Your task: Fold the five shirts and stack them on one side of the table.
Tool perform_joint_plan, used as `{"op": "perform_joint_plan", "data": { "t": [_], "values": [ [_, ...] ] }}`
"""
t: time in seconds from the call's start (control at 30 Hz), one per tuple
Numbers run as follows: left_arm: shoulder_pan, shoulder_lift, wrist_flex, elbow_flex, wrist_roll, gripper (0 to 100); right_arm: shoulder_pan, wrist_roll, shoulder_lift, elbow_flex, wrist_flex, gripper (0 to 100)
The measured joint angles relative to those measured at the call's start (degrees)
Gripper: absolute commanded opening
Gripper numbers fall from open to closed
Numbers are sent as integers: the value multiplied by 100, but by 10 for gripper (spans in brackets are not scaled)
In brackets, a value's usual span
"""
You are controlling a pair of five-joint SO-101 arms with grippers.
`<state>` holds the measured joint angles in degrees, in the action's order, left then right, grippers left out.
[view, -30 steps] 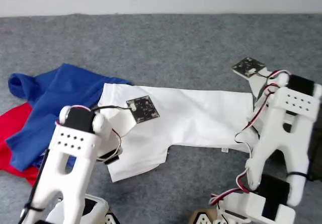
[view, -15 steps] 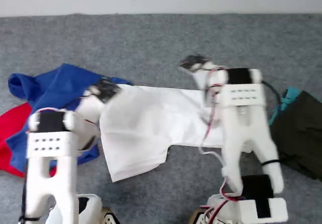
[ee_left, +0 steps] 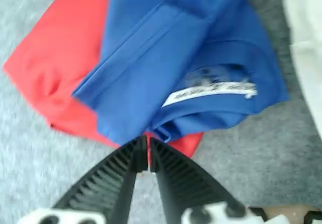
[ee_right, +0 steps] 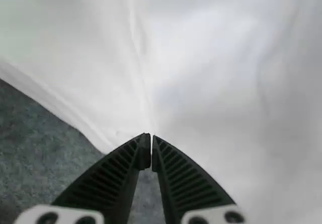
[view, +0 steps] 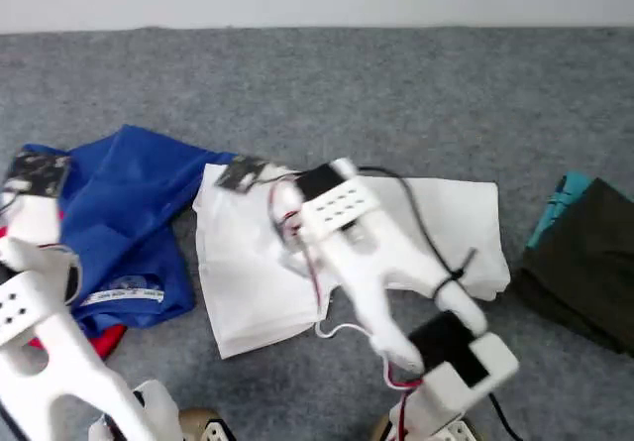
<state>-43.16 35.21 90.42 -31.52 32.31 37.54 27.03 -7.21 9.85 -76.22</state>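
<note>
A white shirt (view: 248, 273) lies spread across the middle of the table. A blue shirt (view: 129, 213) is crumpled at the left, on top of a red shirt (view: 111, 339). A dark shirt (view: 584, 263) and a teal one (view: 557, 203) lie at the right edge. My right arm (view: 337, 208) stretches across the white shirt (ee_right: 211, 73); its gripper (ee_right: 147, 138) is shut over the shirt's edge by the grey table. My left arm (view: 30, 292) stands at the far left. Its gripper (ee_left: 143, 146) is shut above the blue shirt (ee_left: 176, 58) and the red shirt (ee_left: 55, 68).
The grey carpeted table (view: 376, 84) has open room behind the shirts, up to the white wall at the back. Both arm bases sit at the front edge. A white label (ee_left: 209, 90) shows on the blue shirt's hem.
The right arm swung from the right side leftward over the white shirt, uncovering the dark shirt. The left arm swung off the white shirt to the far left. The blue shirt's near edge was uncovered.
</note>
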Motion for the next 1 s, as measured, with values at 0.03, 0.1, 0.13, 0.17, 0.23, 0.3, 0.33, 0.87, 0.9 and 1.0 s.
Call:
{"op": "perform_joint_plan", "data": {
  "t": [0.03,0.1,0.13,0.17,0.23,0.3,0.33,0.87,0.9,1.0],
  "values": [
    [-88,0,0,0,0,15,132,0,-132,0,211,10],
    [-193,0,0,0,0,15,378,-9,-387,0,668,10],
    [-237,0,0,0,0,15,475,-9,-536,0,897,10],
    [-264,0,0,0,0,15,545,-26,-659,0,1116,10],
    [-299,0,0,0,0,15,677,-26,-870,0,1468,10],
    [-308,0,0,0,0,15,835,-26,-1002,0,1705,10],
    [-316,0,0,0,0,15,923,-26,-1055,0,1802,10],
    [-316,0,0,0,0,15,1301,-26,-1108,-747,1090,13],
    [-316,0,-26,0,0,15,1301,-26,-1081,-870,862,14],
    [-316,0,-149,0,0,15,1301,-26,-1055,-1143,105,16]
  ]
}}
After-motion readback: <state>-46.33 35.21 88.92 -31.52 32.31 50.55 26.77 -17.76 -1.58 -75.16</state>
